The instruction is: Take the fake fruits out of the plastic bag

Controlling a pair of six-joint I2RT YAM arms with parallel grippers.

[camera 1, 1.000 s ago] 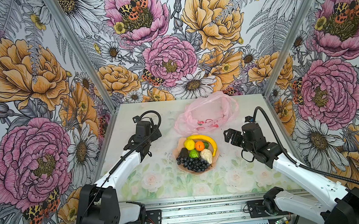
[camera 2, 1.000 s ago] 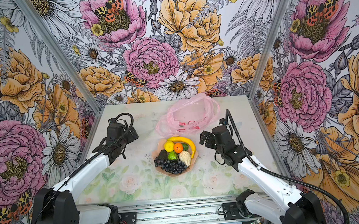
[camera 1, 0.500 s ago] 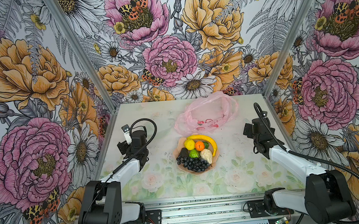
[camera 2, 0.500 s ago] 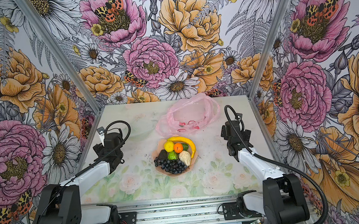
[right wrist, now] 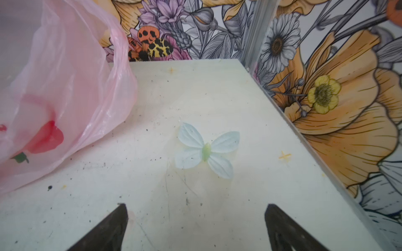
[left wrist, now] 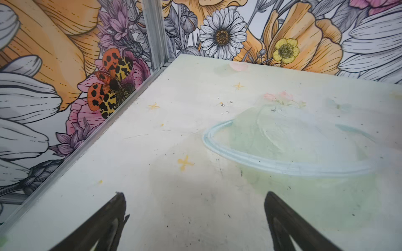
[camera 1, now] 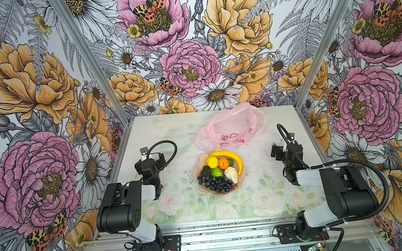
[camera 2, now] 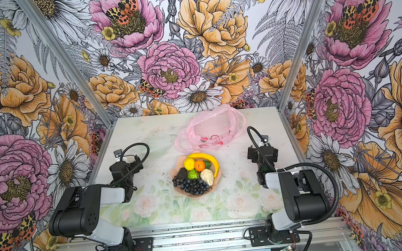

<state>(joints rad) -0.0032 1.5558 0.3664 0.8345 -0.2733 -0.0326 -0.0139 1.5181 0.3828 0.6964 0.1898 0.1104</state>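
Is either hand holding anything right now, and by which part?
Nothing is held: the left hand and the right hand are both open and empty, clear of the plastic bag.

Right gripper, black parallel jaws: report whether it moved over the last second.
Yes. The right gripper pulled rightward, away from the peach-pink wavy-edged plate, toward the floral right wall.

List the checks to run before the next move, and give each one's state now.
1. The left tool is open, with nothing between its jaws: ok.
2. The right tool is open and holds nothing: ok.
3. The fake fruits, banana and grape bunch included, sit piled on the plate: ok.
4. No fruit shows through the plastic bag: ok.
5. Both tools are apart from the plastic bag and the plate: ok.
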